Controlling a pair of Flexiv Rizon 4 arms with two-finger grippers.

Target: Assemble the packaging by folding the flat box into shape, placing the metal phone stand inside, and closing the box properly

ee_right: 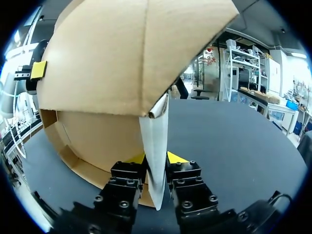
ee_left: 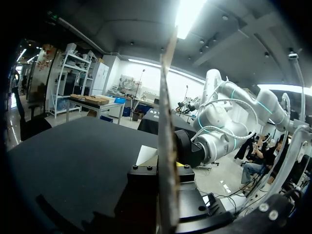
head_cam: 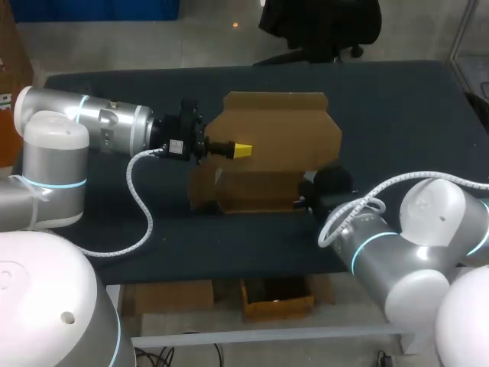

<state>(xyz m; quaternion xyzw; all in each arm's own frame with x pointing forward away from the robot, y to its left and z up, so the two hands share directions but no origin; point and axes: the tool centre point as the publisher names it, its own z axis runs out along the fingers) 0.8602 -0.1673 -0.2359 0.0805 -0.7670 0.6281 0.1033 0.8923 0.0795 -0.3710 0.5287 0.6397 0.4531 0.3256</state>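
Now, views compared: the head view alone shows the box (head_cam: 275, 141) whole, standing half-folded on the table (head_cam: 397, 107) between the two arms. Neither wrist view gives that outline.
Left wrist view: shows only a cardboard panel (ee_left: 165, 122), edge-on and upright, close to the camera. The head view shows the same panel face-on as the box's broad upper panel.
Right wrist view: shows a pale flap (ee_right: 155, 136) hanging at the box's near corner, which cannot be made out in the head view. It also shows the box's hollow inside, under a broad upper panel.
Left arm (head_cam: 107, 126): enters from the left with the forearm level above the table, pointing right toward the box.
Left gripper (head_cam: 237, 150): one yellow tip lies on the face of the broad upper panel and the second finger is behind the cardboard. The fingers are pinched on the box with a narrow gap.
Box position: at the table's centre, lower part resting on the table, upper panel raised.
Right gripper (head_cam: 312, 195): low to the table at the box's lower right corner. Both yellow tips press the flap from two sides, again with a narrow gap.
Right arm (head_cam: 405, 237): enters from the lower right with the elbow bent and the wrist turned toward the box.
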